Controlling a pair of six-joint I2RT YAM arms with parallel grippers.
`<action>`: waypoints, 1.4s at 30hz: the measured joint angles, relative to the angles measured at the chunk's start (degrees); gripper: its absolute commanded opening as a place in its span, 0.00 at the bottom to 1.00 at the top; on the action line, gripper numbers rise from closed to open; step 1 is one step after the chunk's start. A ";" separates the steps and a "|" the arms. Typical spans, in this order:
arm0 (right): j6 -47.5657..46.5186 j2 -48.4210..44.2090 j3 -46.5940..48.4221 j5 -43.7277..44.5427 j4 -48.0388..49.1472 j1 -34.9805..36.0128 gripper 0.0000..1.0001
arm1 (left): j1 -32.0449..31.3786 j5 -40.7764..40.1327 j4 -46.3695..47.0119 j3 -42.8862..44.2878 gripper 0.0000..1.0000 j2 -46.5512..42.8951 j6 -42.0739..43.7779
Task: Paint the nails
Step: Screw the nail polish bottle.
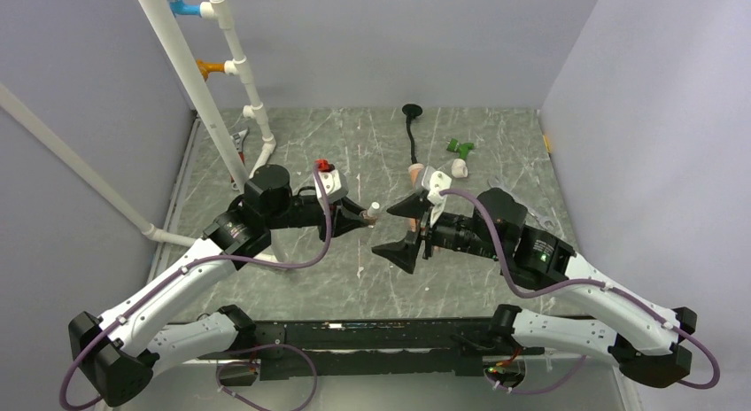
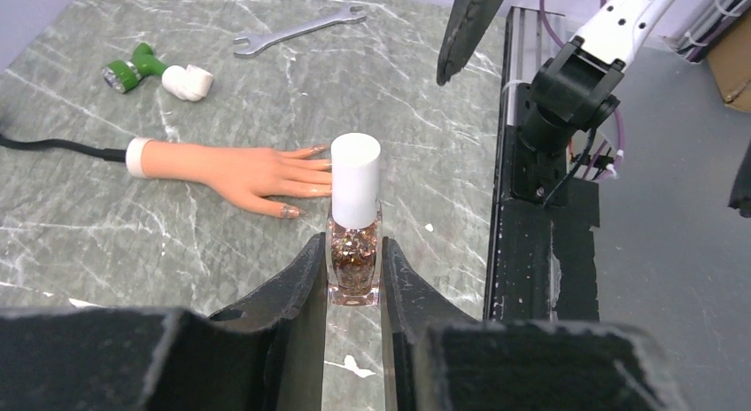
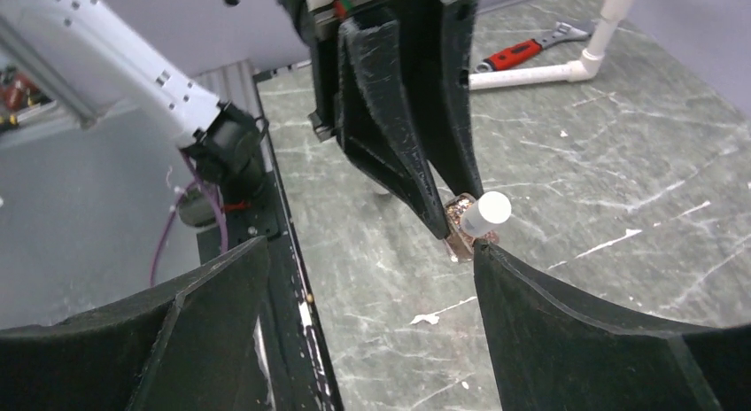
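Left gripper [image 2: 352, 247]: black matte plastic fingers, wedge-shaped, clamped narrow on the glass sides of the bottle
Bottle [image 2: 354, 225]: small, square-shouldered, clear glass; copper and silver glitter flakes show through it
Cap [image 2: 355, 176]: plain white, smooth cylinder, seated on the bottle, pointing away from the left wrist toward the right arm
Right gripper [image 3: 370, 250]: jaws spread wide, nothing between them; broad black fingers with a faint layered texture; the right finger's tip is just beside the cap, contact cannot be told
Hand [image 2: 252, 172]: peach rubber, lying flat on the table palm down, fingers stretched toward the bottle
Nails [image 2: 290, 213]: tiny, dull grey-brown at the fingertips, seen just behind the cap in the left wrist view
Cuff [image 2: 135, 157]: white band at the short wrist, black cord [image 2: 53, 146] running from it
Table [image 2: 443, 119]: grey-green stone pattern, white veins, a few white flecks
Spanner [image 2: 297, 30]: bare silver metal, open-ended, beyond the hand
Fitting [image 2: 133, 70]: green ribbed piece beside a white elbow [image 2: 188, 81]
Wrench [image 3: 522, 52]: red grip, metal jaw, beside a white pipe [image 3: 531, 74]
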 measured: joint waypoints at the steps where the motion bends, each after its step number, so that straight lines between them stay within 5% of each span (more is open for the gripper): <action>1: -1.14 -0.13 -0.02 -1.11 -0.33 0.00 0.84 | 0.00 0.57 0.04 0.00 0.00 0.00 0.02; 16: -12.68 0.52 0.28 -8.31 -5.31 -0.59 0.82 | 0.00 6.40 1.07 0.00 0.00 0.52 -0.04; 28: -12.63 2.95 1.18 -16.57 -5.33 -13.94 0.71 | 0.00 7.45 1.05 0.00 0.00 0.52 0.09; 42: -9.94 7.65 1.51 -26.60 -2.12 -17.97 0.62 | -0.22 7.48 0.85 0.00 0.00 0.55 0.66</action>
